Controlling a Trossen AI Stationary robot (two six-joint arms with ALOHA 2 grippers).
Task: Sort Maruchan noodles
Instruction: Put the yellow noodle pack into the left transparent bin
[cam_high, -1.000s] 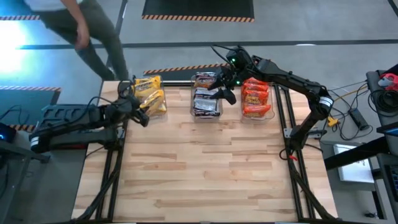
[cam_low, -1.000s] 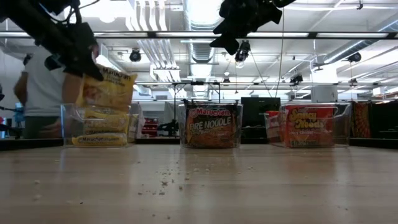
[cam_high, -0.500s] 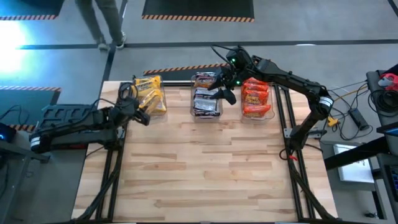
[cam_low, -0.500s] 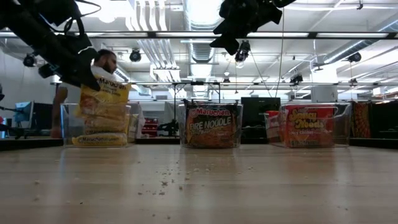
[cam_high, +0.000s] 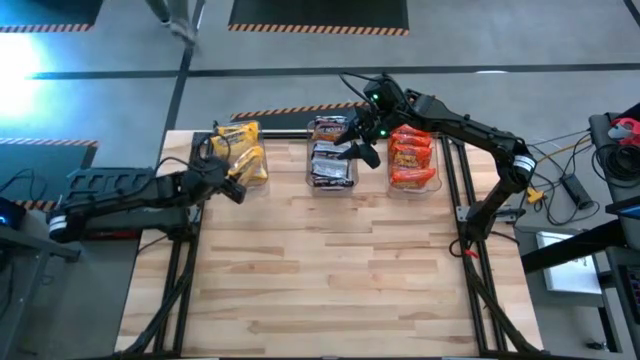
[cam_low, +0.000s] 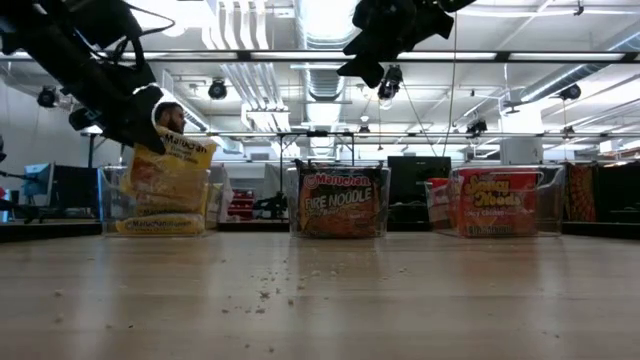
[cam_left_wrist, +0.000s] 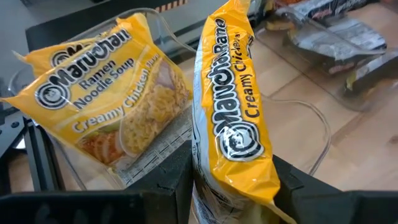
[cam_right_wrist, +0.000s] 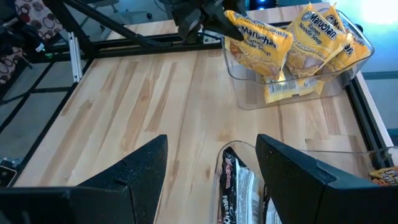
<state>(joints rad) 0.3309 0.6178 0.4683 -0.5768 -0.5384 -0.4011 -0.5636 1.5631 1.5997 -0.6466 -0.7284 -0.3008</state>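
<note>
1. Noodles sit sorted by colour in three clear plastic bins along the far edge of the pale wooden surface (cam_high: 330, 270): yellow on the left, dark in the middle, red on the right.
2. Left tool (cam_left_wrist: 231, 186) is clamped on a yellow crinkly square Maruchan packet (cam_left_wrist: 233, 106), printed "Creamy Chicken" in brown letters, held edge-up at the near rim of the left clear bin (cam_high: 240, 150).
3. A second yellow packet (cam_left_wrist: 106, 118) with a noodle picture leans in that bin, just beside the held one.
4. The middle clear bin (cam_high: 332, 155) holds dark brown packets (cam_low: 338, 200) labelled "Fire Noodle"; how many lie stacked there is hard to tell.
5. The right clear bin (cam_high: 413, 158) holds red packets (cam_low: 497, 200).
6. Right tool (cam_high: 362, 150) hangs above the middle bin with its fingers apart, holding nothing.
</note>
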